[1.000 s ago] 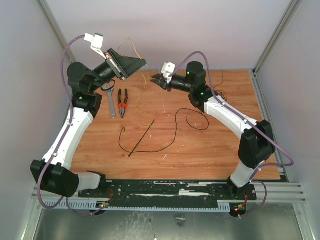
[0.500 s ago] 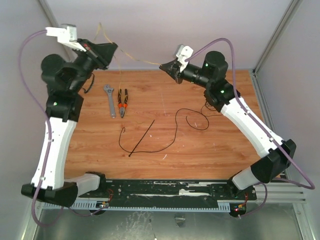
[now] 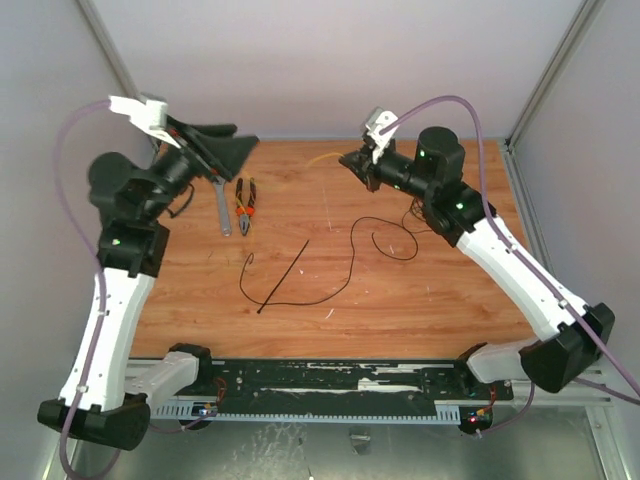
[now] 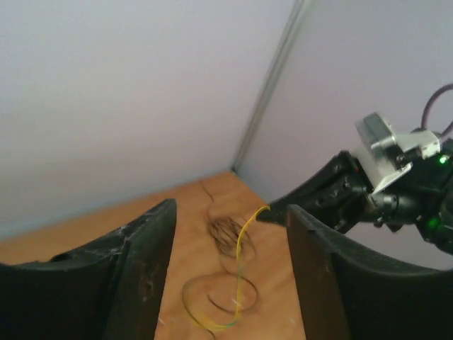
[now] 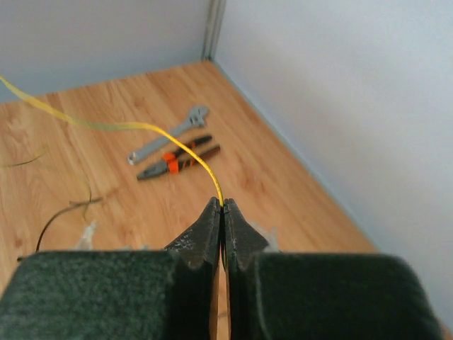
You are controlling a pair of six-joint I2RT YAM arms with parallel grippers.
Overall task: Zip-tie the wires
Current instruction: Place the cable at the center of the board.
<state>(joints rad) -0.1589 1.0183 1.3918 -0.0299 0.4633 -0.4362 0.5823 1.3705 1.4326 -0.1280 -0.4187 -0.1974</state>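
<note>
- Mid-tabletop [image 3: 450, 290], nearest: zip tie [image 3: 284, 276] lies untouched beside black wire loop [image 3: 352, 258]; bundling not begun.
- Farther out, left fingers [image 4: 141, 262] are spread, nothing held; yellow strand [image 4: 241, 237] was just released, stretch lost.
- Opposite, right fingers [image 5: 205, 241] are kept pressed together on the strand's end.
- Far corner: wires [image 4: 225, 232] tangle blurred, strand count cannot be told.

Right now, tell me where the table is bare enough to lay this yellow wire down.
Bare table: the near right corner, between the black wire and the right arm; the far middle, between the pliers and the right gripper. Crowded: the centre, where the zip tie crosses the black wire, and around the wrench.
</note>
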